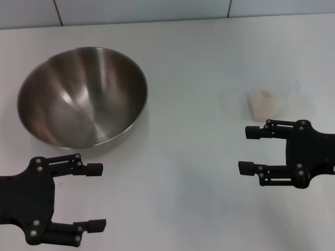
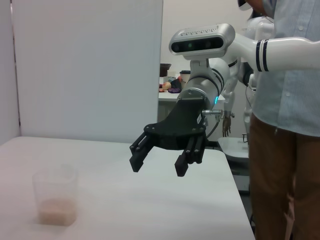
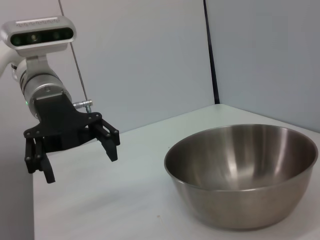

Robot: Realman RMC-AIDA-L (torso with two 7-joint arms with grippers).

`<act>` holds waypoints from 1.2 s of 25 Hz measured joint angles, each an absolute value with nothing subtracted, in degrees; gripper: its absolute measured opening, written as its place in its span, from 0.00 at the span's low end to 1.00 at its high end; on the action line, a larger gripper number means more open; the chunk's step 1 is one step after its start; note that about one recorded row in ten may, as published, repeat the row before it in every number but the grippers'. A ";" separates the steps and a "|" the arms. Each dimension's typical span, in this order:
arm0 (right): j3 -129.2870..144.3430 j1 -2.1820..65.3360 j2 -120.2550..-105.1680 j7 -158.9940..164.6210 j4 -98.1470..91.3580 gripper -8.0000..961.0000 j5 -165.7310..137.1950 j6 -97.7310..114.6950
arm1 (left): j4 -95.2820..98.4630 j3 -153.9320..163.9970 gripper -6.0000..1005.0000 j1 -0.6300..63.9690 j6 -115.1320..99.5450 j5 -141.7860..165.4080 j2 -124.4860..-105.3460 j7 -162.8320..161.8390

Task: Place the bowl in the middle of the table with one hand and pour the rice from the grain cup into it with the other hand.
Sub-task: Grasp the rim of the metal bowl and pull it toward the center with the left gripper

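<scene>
Steel bowl (image 1: 82, 97): at ten o'clock on the table (image 1: 183, 63), off centre, empty.
Left gripper (image 1: 94, 197): at seven o'clock, spread wide, holding nothing; we should pinch the near rim and slide the bowl to centre.
Grain cup (image 1: 266, 103): at two o'clock, upright, rice (image 2: 57, 211) inside.
Right gripper (image 1: 250, 150): just below the cup, agape, empty; we should wait.
</scene>
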State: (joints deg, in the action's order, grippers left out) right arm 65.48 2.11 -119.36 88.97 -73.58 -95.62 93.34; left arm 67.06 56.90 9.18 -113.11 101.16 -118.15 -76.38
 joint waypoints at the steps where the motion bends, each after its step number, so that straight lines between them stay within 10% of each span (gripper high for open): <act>1: 65.48 2.11 -119.36 88.91 -73.57 0.79 -95.61 93.29 | 67.06 56.92 0.84 9.23 -113.11 101.16 -118.17 -76.38; 30: 65.54 2.44 -119.35 88.71 -73.56 0.79 -95.63 93.15 | 69.51 49.19 0.84 14.78 -105.76 100.70 -118.18 -92.12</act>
